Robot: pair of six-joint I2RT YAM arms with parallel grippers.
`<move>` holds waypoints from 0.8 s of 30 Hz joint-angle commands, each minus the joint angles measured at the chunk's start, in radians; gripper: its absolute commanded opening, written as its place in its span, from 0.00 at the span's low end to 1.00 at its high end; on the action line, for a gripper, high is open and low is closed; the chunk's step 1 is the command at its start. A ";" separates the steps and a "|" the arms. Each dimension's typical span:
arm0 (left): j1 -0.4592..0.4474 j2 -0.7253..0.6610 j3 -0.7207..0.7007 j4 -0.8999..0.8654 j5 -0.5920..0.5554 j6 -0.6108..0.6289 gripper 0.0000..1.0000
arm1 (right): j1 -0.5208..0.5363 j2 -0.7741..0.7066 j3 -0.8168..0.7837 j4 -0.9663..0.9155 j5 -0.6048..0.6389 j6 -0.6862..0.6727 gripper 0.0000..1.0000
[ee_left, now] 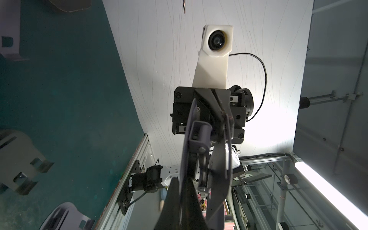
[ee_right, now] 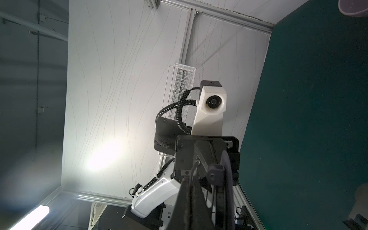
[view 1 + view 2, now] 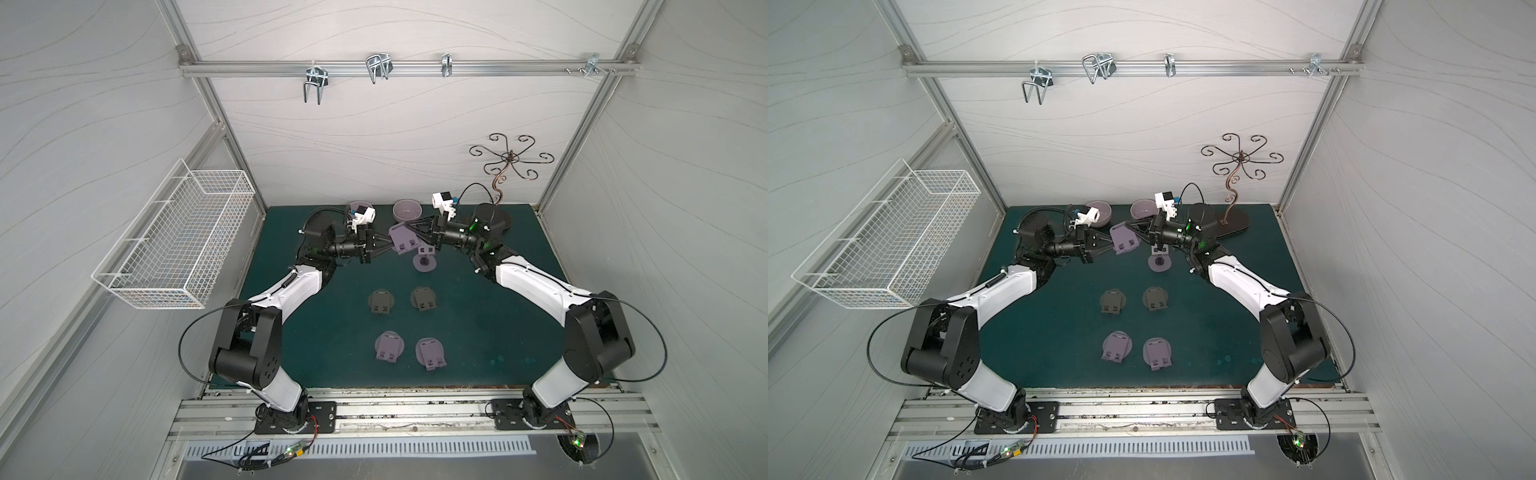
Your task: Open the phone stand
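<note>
No text, label, brand or number can be read on the phone stand (image 3: 402, 240) or anywhere else.

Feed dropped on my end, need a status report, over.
Left end effector, right end effector: both shut on the phone stand. It looks partly unfolded. Close by on the mat, an opened stand; bowl behind.

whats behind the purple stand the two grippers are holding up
A purple bowl sits behind the held stand, at the mat's far edge. The stand hides the mat just behind it.
</note>
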 commanded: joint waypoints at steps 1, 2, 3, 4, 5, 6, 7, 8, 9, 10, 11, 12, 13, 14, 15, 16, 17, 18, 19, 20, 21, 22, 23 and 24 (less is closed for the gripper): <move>-0.057 0.111 -0.070 -0.138 -0.040 -0.062 0.00 | 0.123 -0.029 0.167 0.325 -0.095 0.124 0.00; -0.057 0.117 -0.075 -0.136 -0.043 -0.060 0.00 | 0.123 -0.025 0.184 0.340 -0.088 0.141 0.00; -0.057 0.125 -0.079 -0.141 -0.045 -0.054 0.00 | 0.123 -0.020 0.199 0.367 -0.079 0.167 0.00; -0.057 0.132 -0.084 -0.144 -0.047 -0.050 0.00 | 0.123 -0.019 0.207 0.395 -0.066 0.189 0.00; -0.057 0.140 -0.087 -0.146 -0.049 -0.047 0.00 | 0.123 -0.024 0.211 0.397 -0.058 0.196 0.00; -0.057 0.148 -0.092 -0.146 -0.048 -0.045 0.00 | 0.122 -0.030 0.217 0.382 -0.055 0.196 0.00; -0.057 0.154 -0.097 -0.146 -0.048 -0.044 0.00 | 0.122 -0.039 0.223 0.375 -0.051 0.187 0.00; -0.057 0.156 -0.102 -0.147 -0.047 -0.042 0.00 | 0.121 -0.048 0.223 0.365 -0.047 0.173 0.00; -0.057 0.156 -0.107 -0.148 -0.046 -0.040 0.00 | 0.119 -0.063 0.223 0.336 -0.043 0.148 0.00; -0.058 0.156 -0.113 -0.148 -0.045 -0.038 0.00 | 0.115 -0.080 0.221 0.298 -0.038 0.111 0.00; -0.059 0.151 -0.119 -0.148 -0.043 -0.038 0.00 | 0.109 -0.097 0.223 0.252 -0.037 0.066 0.00; -0.059 0.145 -0.124 -0.151 -0.041 -0.036 0.00 | 0.103 -0.119 0.224 0.172 -0.030 0.001 0.00; -0.062 0.136 -0.130 -0.157 -0.039 -0.032 0.00 | 0.100 -0.143 0.229 0.069 -0.009 -0.090 0.00; -0.065 0.127 -0.134 -0.165 -0.036 -0.027 0.00 | 0.098 -0.161 0.236 -0.014 0.010 -0.171 0.00; -0.069 0.118 -0.139 -0.172 -0.033 -0.021 0.00 | 0.099 -0.179 0.250 -0.120 0.043 -0.261 0.00; -0.076 0.110 -0.144 -0.172 -0.029 -0.021 0.00 | 0.100 -0.193 0.264 -0.201 0.082 -0.332 0.00; -0.081 0.103 -0.149 -0.171 -0.024 -0.021 0.00 | 0.099 -0.201 0.274 -0.255 0.117 -0.384 0.00; -0.087 0.093 -0.153 -0.171 -0.020 -0.021 0.00 | 0.098 -0.209 0.287 -0.299 0.150 -0.433 0.00; -0.093 0.085 -0.157 -0.173 -0.015 -0.018 0.00 | 0.100 -0.210 0.301 -0.331 0.183 -0.483 0.00; -0.098 0.078 -0.158 -0.175 -0.009 -0.017 0.00 | 0.099 -0.210 0.308 -0.357 0.212 -0.519 0.00; -0.102 0.069 -0.161 -0.175 -0.004 -0.016 0.00 | 0.099 -0.210 0.313 -0.370 0.242 -0.547 0.00; -0.107 0.061 -0.163 -0.176 0.002 -0.016 0.00 | 0.099 -0.209 0.316 -0.377 0.271 -0.576 0.00; -0.114 0.052 -0.165 -0.180 0.006 -0.016 0.00 | 0.098 -0.208 0.316 -0.383 0.293 -0.603 0.00; -0.122 0.042 -0.167 -0.187 0.009 -0.013 0.00 | 0.099 -0.206 0.314 -0.378 0.315 -0.637 0.00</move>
